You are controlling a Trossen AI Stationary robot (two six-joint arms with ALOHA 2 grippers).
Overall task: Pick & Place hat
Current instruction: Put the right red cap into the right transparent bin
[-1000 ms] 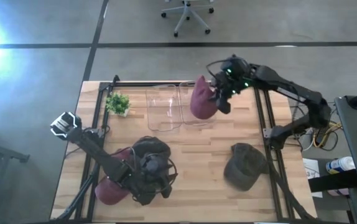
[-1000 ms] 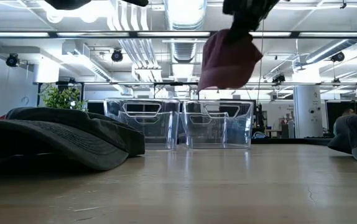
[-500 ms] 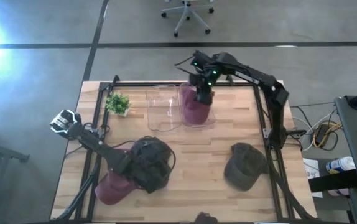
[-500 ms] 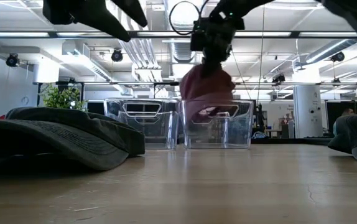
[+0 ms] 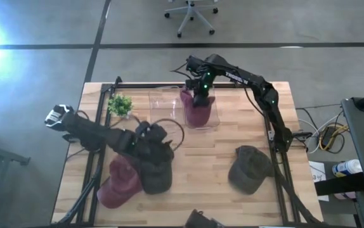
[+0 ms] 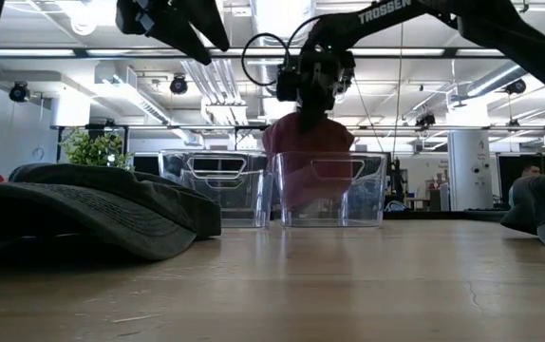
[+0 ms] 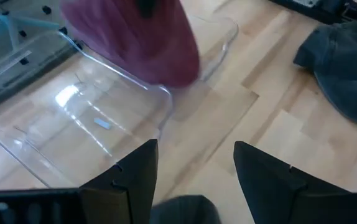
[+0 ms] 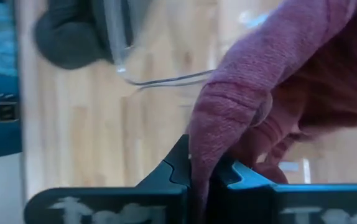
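The maroon hat is soft, slouchy fabric with a ribbed, knit-like weave, bunched into folds where the right gripper pinches it tight between closed fingers. It hangs at upper centre of the high view, its lower part sunk inside the right-hand clear plastic bin, a smooth, glossy, rounded-cornered tub with a moulded handle. A second clear bin stands just beside it on the left. The table is pale butcher-block wood with visible planks, framed by black metal rails. In the lower left, the left gripper hovers with its fingers half open and nothing between them, above a dark grey cap of limp cloth; another maroon hat lies touching it. A crumpled olive-grey cap sits lower right, and a small leafy green plant upper left.
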